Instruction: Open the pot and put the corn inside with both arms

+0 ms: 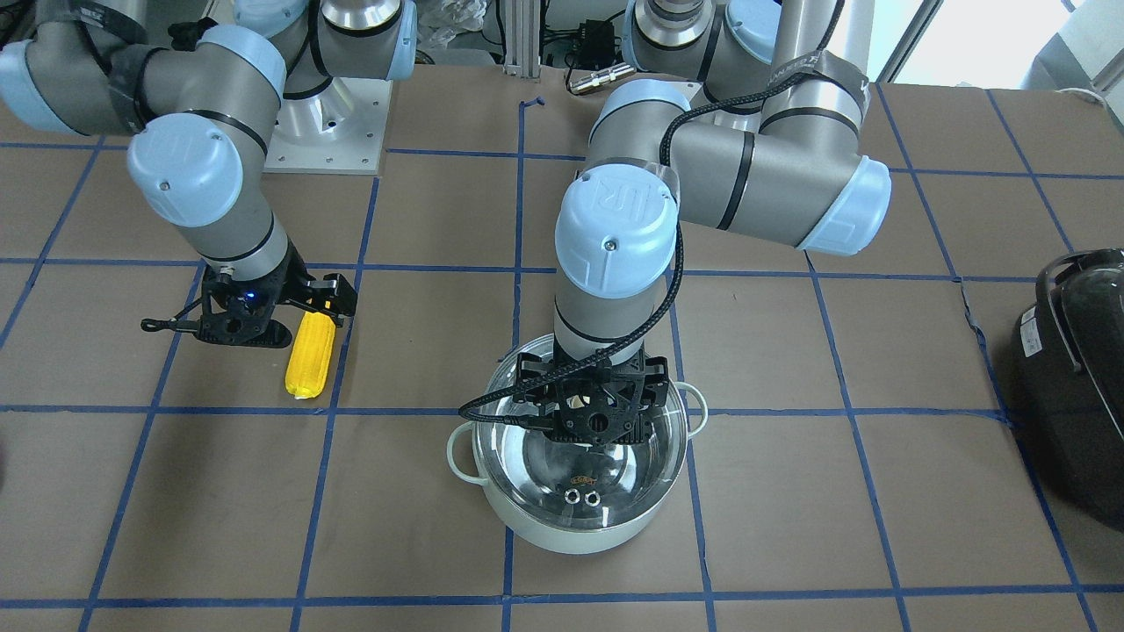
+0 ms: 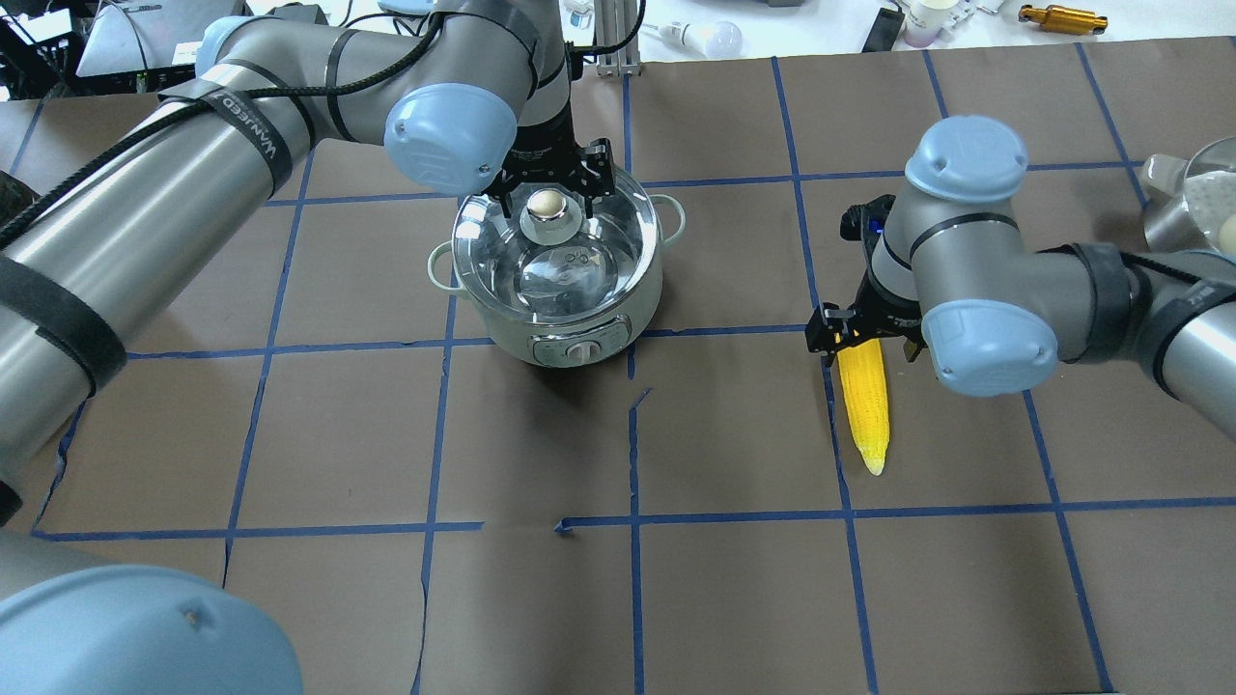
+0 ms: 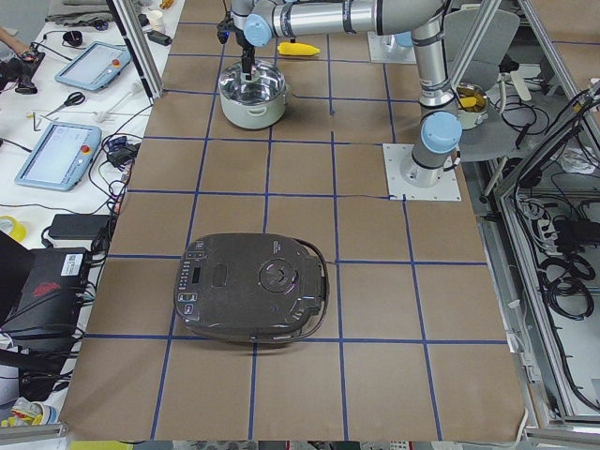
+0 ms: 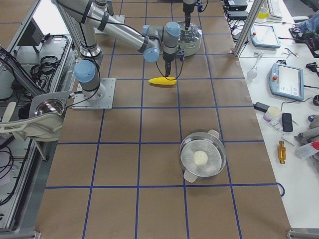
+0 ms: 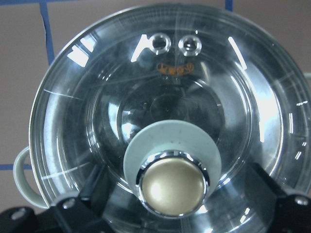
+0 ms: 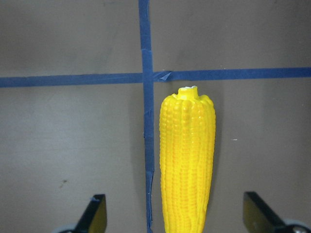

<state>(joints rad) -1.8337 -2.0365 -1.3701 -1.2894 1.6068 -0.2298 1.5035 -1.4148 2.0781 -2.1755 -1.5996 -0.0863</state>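
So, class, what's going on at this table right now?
The left claw is open astride the pale metallic knob of the clear glass lid, which is still on the round mint-green pot. The right claw is open over the thick end of the bright yellow corn cob, which lies on the brown table. Nothing is gripped yet.

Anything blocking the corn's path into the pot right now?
Yes: the clear glass lid covers the pale mint-green pot, left gripper open around its knob. Nothing else visible lies between the yellow corn cob and it.
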